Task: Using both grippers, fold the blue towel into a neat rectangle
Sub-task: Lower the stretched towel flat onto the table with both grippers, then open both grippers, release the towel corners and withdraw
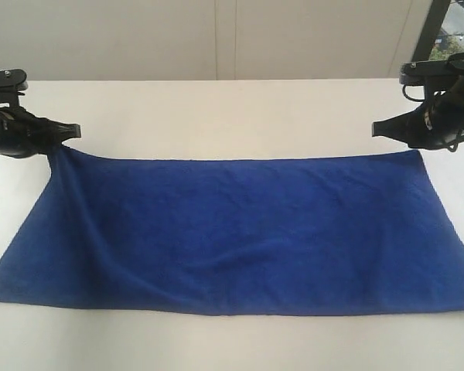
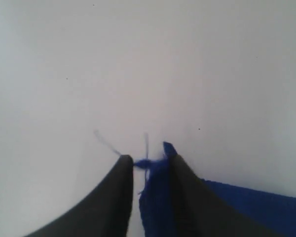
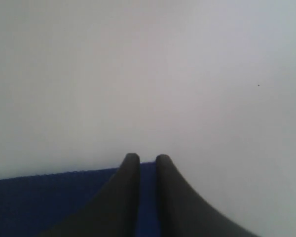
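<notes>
- Nearest to me in the exterior view, the long near edge of the blue towel (image 1: 240,232) is lying flat on the white tabletop (image 1: 216,108). The cloth is stretching across almost the whole width as one long band, smooth on the right and rumpled toward the left.
- At the far left corner the cloth is rising off the tabletop to the tip of the left tool (image 1: 71,129). The right tool (image 1: 376,126) is hovering near the far right corner, which is lying flat and apart from it.
- In the left wrist view, the left tool (image 2: 148,157) is showing its jaws standing apart. The towel's corner is sitting between them, clinging to one jaw with a clear gap to the other, so it is draped there rather than pinched. A loose thread (image 2: 106,142) is trailing out over the tabletop.
- In the right wrist view, the right tool (image 3: 144,158) is showing only a narrow slit between its jaws, with nothing gripped. The blue in the slit is the towel lying below, its edge running under the tips.
- I am reading this as a letting-go at the far edge, between folds, because the band is looking too long to pass as a neat rectangle.
- To my eye, the next move is calling for the left tool to come clear so that corner drops flat. After that, both tools need to take the two corners of one short end and lay them squarely on the other.
</notes>
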{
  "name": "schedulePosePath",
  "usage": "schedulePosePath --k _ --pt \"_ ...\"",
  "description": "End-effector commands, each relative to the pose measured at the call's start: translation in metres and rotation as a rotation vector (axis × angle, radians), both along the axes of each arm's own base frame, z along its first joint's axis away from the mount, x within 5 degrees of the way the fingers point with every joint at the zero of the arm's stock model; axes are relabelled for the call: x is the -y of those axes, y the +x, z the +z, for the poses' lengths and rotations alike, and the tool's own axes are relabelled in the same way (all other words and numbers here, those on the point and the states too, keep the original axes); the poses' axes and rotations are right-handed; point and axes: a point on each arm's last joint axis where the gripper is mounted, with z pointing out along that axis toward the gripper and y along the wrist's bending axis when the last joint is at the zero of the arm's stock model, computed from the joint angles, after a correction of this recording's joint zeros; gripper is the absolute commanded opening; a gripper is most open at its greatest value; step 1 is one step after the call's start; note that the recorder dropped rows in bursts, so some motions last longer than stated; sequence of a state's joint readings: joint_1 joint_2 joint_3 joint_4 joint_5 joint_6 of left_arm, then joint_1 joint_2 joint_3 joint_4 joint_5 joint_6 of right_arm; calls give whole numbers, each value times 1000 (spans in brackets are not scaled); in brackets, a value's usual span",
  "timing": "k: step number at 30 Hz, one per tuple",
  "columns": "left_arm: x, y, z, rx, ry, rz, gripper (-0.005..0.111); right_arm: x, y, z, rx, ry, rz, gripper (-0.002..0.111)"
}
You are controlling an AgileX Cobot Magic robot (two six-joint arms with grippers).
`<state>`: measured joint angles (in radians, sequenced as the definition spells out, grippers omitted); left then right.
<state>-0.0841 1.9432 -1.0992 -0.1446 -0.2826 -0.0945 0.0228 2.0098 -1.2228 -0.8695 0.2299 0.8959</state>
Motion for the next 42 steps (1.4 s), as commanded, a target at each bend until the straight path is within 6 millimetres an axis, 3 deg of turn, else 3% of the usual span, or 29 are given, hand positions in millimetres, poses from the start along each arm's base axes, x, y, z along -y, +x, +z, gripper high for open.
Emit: schedulePosePath --k 1,4,11,15,18,19,21,23,26,33,42 --pt "-1 1 1 4 -14 17 58 2 1 2 7 -3 -1 33" --pt "-1 1 1 4 -14 17 62 5 -1 2 -11 -16 -24 46" --pt "0 -6 18 -19 17 -32 62 16 -16 28 -61 -88 -146 47" --pt "2 -22 42 -88 70 -130 57 12 -24 52 -68 -64 -84 36" --pt "4 -34 52 -161 79 -179 43 6 -28 57 -86 -26 -44 21" --pt "4 -42 57 -207 72 -196 31 4 -30 55 -113 -4 -31 9" --pt "6 -51 61 -280 61 -218 14 0 -33 50 -167 44 -20 0" --pt "7 -58 58 -355 31 -228 0 -5 -32 42 -197 81 16 0" --pt "10 -66 42 -446 -3 -230 0 -8 -25 18 -226 104 35 0" --pt "9 -76 27 -499 1 -236 0 -7 -16 -12 -227 101 55 0" --pt "7 -87 7 -532 28 -268 0 -8 -15 -15 -217 102 58 0"
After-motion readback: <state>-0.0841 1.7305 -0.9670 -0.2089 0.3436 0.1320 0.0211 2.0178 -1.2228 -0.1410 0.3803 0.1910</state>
